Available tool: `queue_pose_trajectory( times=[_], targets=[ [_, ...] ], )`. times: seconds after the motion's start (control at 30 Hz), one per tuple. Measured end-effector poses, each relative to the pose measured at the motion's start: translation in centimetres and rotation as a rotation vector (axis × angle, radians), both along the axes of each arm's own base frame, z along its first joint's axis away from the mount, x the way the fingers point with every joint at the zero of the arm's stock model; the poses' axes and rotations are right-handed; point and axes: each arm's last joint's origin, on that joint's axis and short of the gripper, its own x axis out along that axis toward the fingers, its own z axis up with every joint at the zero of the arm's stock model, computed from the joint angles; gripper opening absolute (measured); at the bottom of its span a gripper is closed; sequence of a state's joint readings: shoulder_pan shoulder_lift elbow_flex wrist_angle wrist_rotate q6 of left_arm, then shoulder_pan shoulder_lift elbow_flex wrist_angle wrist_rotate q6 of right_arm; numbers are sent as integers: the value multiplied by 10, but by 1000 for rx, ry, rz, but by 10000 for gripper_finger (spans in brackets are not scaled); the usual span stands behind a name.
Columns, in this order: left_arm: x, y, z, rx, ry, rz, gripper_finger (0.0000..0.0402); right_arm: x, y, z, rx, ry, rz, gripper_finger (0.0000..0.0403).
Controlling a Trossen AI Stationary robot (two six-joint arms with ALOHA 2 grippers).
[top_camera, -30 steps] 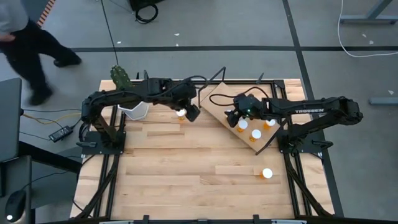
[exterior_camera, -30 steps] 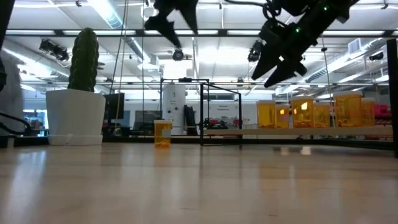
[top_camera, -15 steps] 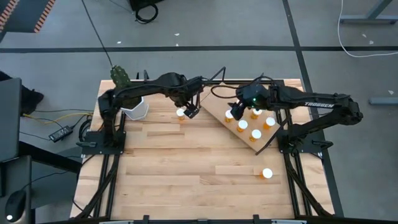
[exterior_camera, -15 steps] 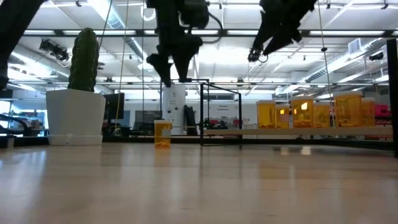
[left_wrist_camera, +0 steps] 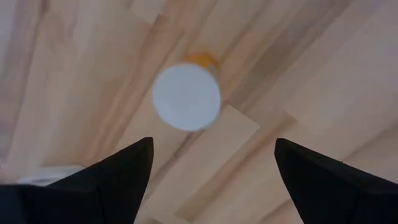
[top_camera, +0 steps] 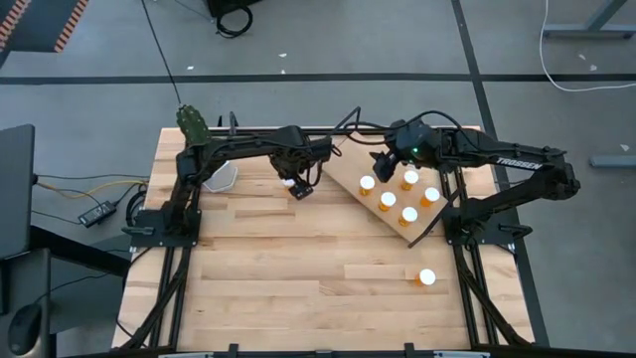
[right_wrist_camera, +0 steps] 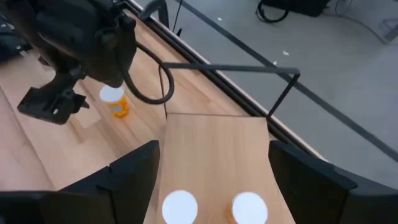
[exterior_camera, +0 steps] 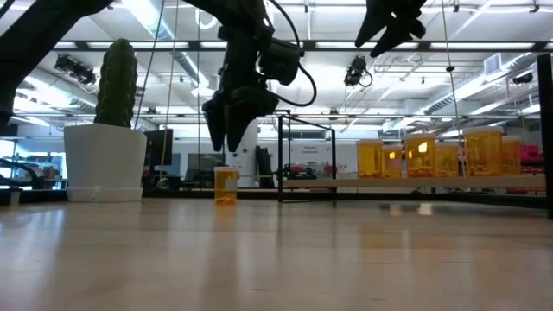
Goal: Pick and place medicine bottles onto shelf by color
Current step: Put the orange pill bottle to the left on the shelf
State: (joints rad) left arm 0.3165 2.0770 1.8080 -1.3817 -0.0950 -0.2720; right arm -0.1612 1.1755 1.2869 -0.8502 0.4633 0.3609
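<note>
Left gripper [left_wrist_camera: 208, 180], fingers apart, hangs over lone medicine bottle [left_wrist_camera: 186, 95] near table's [top_camera: 298, 268] far edge; centre on white cap, descend straight, probably no obstruction; right gripper [right_wrist_camera: 211, 180] spread above shelf [right_wrist_camera: 214, 149].

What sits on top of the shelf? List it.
On the shelf stand six medicine bottles, white caps up, all upright. The right gripper hovers open over its upper end. The frame beneath the board is mostly hidden.

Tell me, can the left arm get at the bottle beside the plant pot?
Probably yes: the left gripper hangs open right above that bottle, nothing between them.
</note>
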Motion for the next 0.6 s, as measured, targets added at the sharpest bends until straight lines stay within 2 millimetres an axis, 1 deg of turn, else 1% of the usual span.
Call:
queue_pose_trajectory(
  times=[0.17, 0.27, 0.37, 0.47, 0.6],
  targets=[
    [0, 9, -5, 28, 11, -31, 360, -2, 1, -3, 36, 10, -26, 310],
    [0, 15, -6, 25, 9, -41, 361, -3, 1, -3, 56, 8, -33, 310],
    [-2, 20, -9, -21, -3, -52, 358, -3, 1, -4, 76, 0, -36, 310],
    [-5, 23, -17, -51, -6, -63, 356, -3, 1, -4, 85, -8, -44, 310],
    [-12, 20, -32, -84, 47, -102, 355, -3, 2, -4, 97, -11, -43, 310]
  ],
)
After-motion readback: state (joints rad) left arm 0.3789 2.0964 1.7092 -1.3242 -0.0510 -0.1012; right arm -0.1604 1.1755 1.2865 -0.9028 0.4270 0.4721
